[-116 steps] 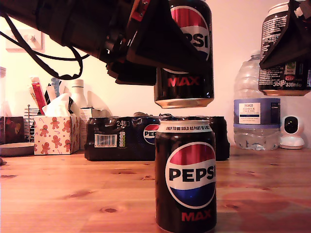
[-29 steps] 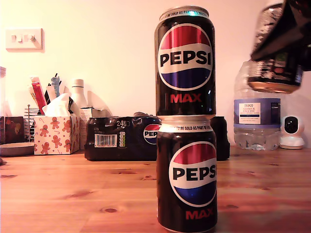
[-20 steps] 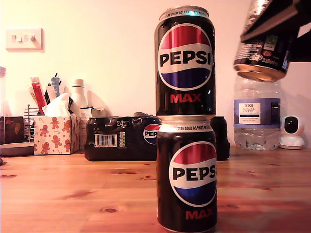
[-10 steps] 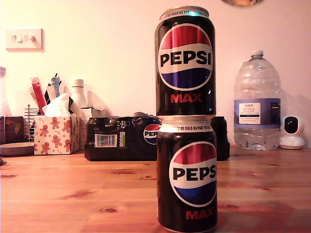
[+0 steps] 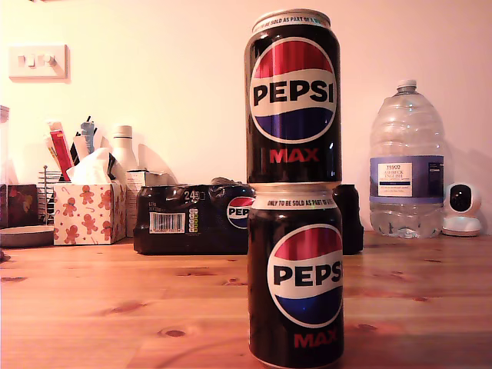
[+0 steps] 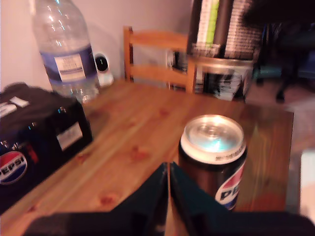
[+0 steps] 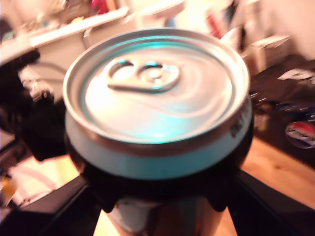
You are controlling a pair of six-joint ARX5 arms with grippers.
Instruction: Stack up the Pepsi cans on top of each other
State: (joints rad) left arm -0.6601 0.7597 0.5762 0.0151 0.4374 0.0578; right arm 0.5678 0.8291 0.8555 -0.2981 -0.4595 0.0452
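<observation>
Two black Pepsi Max cans stand stacked on a wooden table (image 5: 115,300), near the middle of the exterior view. The lower can (image 5: 296,277) sits on the wood. The upper can (image 5: 293,96) rests squarely on its silver rim, upright and aligned, logos facing the camera. No arm shows in the exterior view.

A third can (image 7: 157,113) fills the second wrist view, seen from above, with its silver lid and pull tab plain. My second gripper (image 7: 162,206) is clamped around the can's dark body, its black fingers (image 7: 59,206) showing on either side below the lid. In the first wrist view the same can (image 6: 224,49) appears blurred, held in the air above and behind the stack.

My first gripper (image 6: 169,189) has its dark jaws pressed together, holding nothing. It sits away from the upper can's silver top (image 6: 212,135), outside the exterior view.

Behind the stack lie a shrink-wrapped multipack (image 5: 192,219), a large clear water bottle (image 5: 406,165), a small white camera (image 5: 461,207) and a patterned tissue box (image 5: 88,207).

The step in hand appears to be carrying the third can towards the stack. The next move calls for centring its base over the upper can's rim, keeping it upright, lowering gently, and letting go only once it sits flat. A sideways nudge could topple the tall stack.
</observation>
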